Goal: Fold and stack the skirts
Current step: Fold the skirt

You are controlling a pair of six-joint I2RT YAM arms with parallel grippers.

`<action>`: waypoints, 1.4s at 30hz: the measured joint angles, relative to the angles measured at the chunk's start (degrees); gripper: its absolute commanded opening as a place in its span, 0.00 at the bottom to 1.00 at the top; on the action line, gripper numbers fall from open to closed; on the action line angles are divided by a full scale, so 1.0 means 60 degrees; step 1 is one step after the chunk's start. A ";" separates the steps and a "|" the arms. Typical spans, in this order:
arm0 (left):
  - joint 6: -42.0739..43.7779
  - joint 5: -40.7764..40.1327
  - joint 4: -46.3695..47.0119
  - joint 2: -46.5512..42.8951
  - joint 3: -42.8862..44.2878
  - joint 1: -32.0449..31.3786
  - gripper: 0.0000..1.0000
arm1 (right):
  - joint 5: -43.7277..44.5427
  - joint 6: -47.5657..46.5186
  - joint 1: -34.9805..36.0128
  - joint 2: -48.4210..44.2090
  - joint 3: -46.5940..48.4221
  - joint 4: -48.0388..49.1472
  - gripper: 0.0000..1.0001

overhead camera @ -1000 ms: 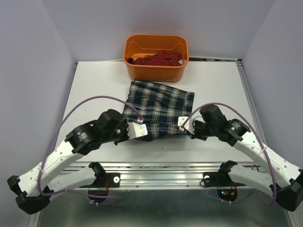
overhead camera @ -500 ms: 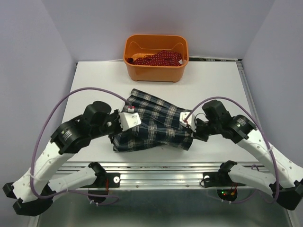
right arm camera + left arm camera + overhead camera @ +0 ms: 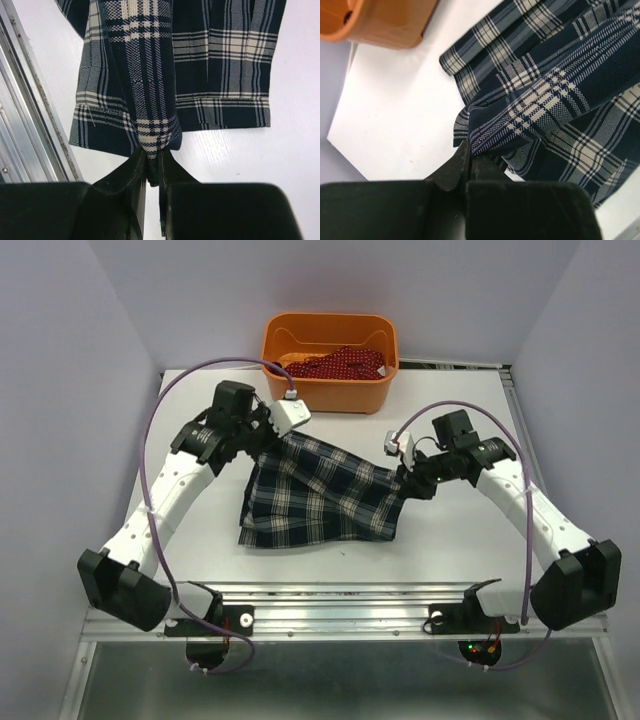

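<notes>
Left gripper (image 3: 265, 437): jaws pinched tight on the left corner of the tartan skirt (image 3: 320, 495). Skirt sits mid-desk (image 3: 460, 540), its held edge slung between the arms and the rest trailing toward the near side. Long axis runs left-right. Cloth looks light and limp, and the pleats slump. Judged best gripped at corners, both arms. Right gripper (image 3: 405, 478): jaws closed on the right corner. Red skirt (image 3: 335, 364) lies in the orange tub (image 3: 330, 392), far side.

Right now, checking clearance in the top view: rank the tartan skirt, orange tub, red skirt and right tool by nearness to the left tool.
1. tartan skirt, pinched in the left tool
2. orange tub, just beyond
3. red skirt, inside the tub
4. right tool, across to the right
</notes>
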 measured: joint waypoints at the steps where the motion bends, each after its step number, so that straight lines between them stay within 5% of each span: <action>1: 0.0106 0.0102 0.0200 0.0404 0.0302 0.0066 0.00 | -0.0102 -0.0175 -0.0109 0.0302 0.0106 -0.0018 0.01; 17: 0.0565 0.0382 0.2721 0.4379 0.1286 0.0408 0.00 | -0.0998 -0.2623 -0.2007 0.5198 0.2605 -0.0284 0.16; 20: 0.0561 0.0280 0.3217 0.5158 0.1515 0.0510 0.01 | -0.1060 -0.2696 -0.2055 0.6084 0.3104 -0.0244 0.29; 22: 0.0546 0.0186 0.3585 0.5774 0.1705 0.0546 0.11 | -0.1064 -0.2736 -0.2062 0.6692 0.3384 -0.0222 0.47; 24: 0.0514 0.0011 0.3869 0.6251 0.1789 0.0572 0.28 | -0.0998 -0.2754 -0.2065 0.7202 0.3577 -0.0193 0.54; 29: 0.0073 -0.0441 0.4175 0.7187 0.2277 0.0699 0.45 | -0.0871 -0.2350 -0.2087 0.7912 0.3996 -0.0215 0.64; 34: -0.0623 -0.0554 0.3952 0.6641 0.2645 0.0809 0.75 | -0.1024 -0.1300 -0.2255 0.8025 0.4860 -0.0291 0.71; 42: -0.1818 -0.0266 0.2885 0.2732 0.1453 0.0929 0.76 | -0.1679 0.0375 -0.2401 0.8018 0.5901 -0.0222 0.73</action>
